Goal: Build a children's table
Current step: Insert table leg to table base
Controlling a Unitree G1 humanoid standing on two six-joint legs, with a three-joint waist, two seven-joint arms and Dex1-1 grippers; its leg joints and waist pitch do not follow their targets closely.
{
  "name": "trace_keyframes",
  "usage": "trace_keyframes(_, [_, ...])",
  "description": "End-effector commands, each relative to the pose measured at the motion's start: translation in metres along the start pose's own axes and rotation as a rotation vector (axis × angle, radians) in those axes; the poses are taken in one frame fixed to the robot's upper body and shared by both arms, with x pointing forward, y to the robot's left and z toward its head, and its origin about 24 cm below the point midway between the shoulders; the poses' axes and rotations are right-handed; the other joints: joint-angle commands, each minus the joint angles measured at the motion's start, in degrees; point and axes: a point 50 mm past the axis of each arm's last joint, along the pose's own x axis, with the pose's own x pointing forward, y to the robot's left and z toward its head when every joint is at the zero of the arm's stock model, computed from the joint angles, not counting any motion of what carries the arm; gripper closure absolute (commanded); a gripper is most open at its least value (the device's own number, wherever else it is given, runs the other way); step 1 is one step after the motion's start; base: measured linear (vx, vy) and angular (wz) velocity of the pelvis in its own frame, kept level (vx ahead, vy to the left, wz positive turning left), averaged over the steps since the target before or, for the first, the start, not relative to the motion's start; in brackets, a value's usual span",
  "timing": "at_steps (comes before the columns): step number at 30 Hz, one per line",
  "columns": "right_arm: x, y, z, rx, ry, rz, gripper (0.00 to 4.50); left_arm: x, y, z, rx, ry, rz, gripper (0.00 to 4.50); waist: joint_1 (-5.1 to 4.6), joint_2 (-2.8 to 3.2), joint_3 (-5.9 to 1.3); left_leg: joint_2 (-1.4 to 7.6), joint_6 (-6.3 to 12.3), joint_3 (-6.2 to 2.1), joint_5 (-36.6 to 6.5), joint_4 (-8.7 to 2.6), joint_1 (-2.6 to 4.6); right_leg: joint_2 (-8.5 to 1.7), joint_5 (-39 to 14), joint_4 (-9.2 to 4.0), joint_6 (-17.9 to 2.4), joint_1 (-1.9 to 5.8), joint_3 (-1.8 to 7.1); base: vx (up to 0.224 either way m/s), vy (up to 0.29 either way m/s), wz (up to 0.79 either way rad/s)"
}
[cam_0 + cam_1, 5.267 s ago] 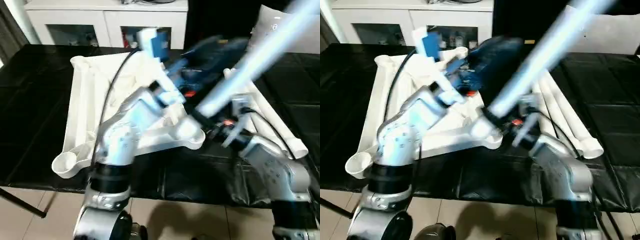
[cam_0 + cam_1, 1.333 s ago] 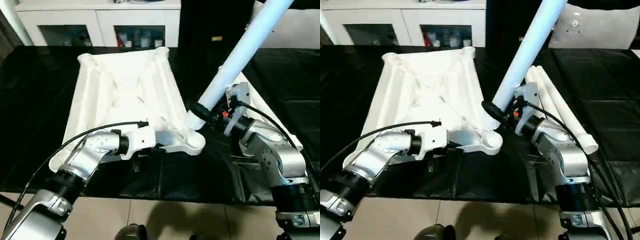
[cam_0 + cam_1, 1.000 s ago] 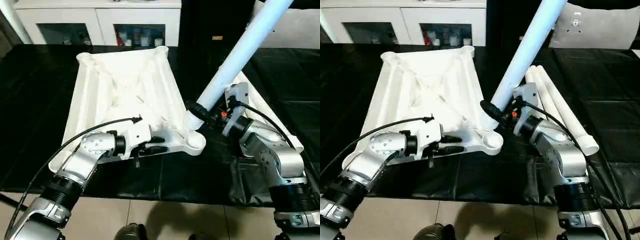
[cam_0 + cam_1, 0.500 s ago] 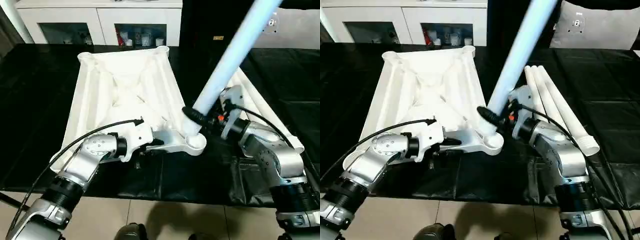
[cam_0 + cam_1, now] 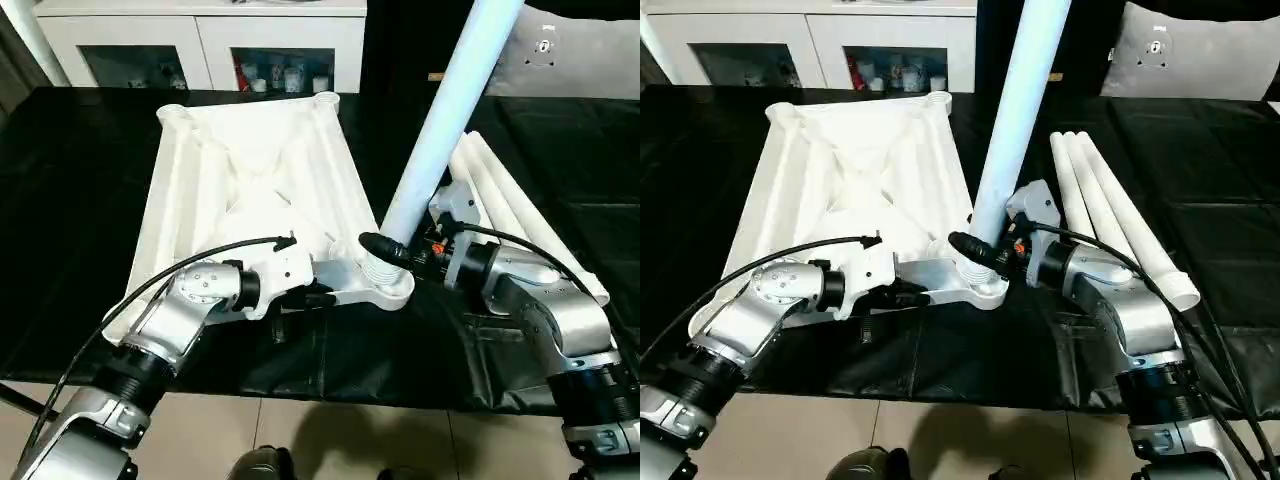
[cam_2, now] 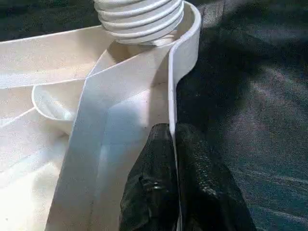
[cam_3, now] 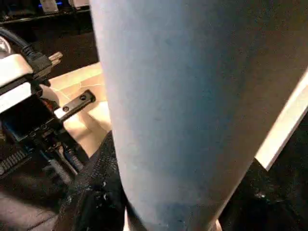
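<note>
The children's table top (image 5: 250, 180) lies upside down on the black worktable, ribs up. My left gripper (image 6: 172, 130) is shut on its thin near rim, close to the near right corner socket (image 5: 390, 288). My right gripper (image 5: 385, 250) is shut on a long white leg (image 5: 440, 130) low on its shaft. The leg stands nearly upright, leaning slightly right. Its ribbed end (image 6: 139, 19) sits at the mouth of that socket. The right wrist view has the leg (image 7: 183, 96) close up between black fingers (image 7: 96, 192).
Three loose white legs (image 5: 1110, 215) lie side by side on the black cover right of the top. A white cabinet (image 5: 200, 40) stands behind the worktable, and a grey cushion (image 5: 1190, 60) sits at the back right. The worktable's front edge (image 5: 330, 385) lies just below both forearms.
The leg has swung from a strong rightward lean to nearly upright, and its ribbed end has come over the corner socket. My left gripper has closed on the top's rim.
</note>
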Motion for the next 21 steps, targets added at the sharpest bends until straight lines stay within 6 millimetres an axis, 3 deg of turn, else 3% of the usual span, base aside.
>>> trace_keyframes(1, [-0.003, 0.002, 0.002, -0.001, 0.017, 0.032, 2.60, 0.000, -0.001, -0.006, 0.013, 0.050, -0.010, 4.50, 0.09, -0.84, -4.50, 4.93, 2.73, -1.85, -11.2, -4.06, 2.27, -5.24, -5.6, -4.20, -14.1, 2.11, 1.98, 0.000, 0.000, 0.00])
trace_keyframes(8, [-0.007, 0.000, -0.001, 0.008, 0.063, 0.058, 2.60, -0.001, 0.003, -0.004, 0.042, 0.050, -0.018, 4.50, 0.31, -0.93, -4.78, 4.84, 3.73, -1.76, -9.7, -3.66, 2.17, -5.26, -4.1, -4.00, -14.9, 2.29, 1.87, 0.000, 0.000, 0.00])
trace_keyframes(15, [-0.004, -0.004, -0.002, 0.009, 0.083, 0.067, 2.60, -0.001, 0.005, -0.004, 0.061, 0.060, -0.046, 4.50, 0.30, -0.88, -4.58, 4.88, 2.97, -1.80, -11.2, -3.79, 2.26, -5.27, -6.6, -4.14, -14.8, 2.09, 1.87, 0.000, 0.000, 0.00])
trace_keyframes(21, [-0.002, -0.008, -0.003, 0.006, 0.117, 0.074, 2.60, -0.002, 0.006, -0.003, 0.084, 0.056, -0.072, 4.50, 0.30, -0.88, -4.71, 4.86, 3.13, -1.74, -10.5, -3.60, 2.24, -5.26, -4.9, -3.91, -15.3, 2.16, 1.82, 0.000, 0.000, 0.00])
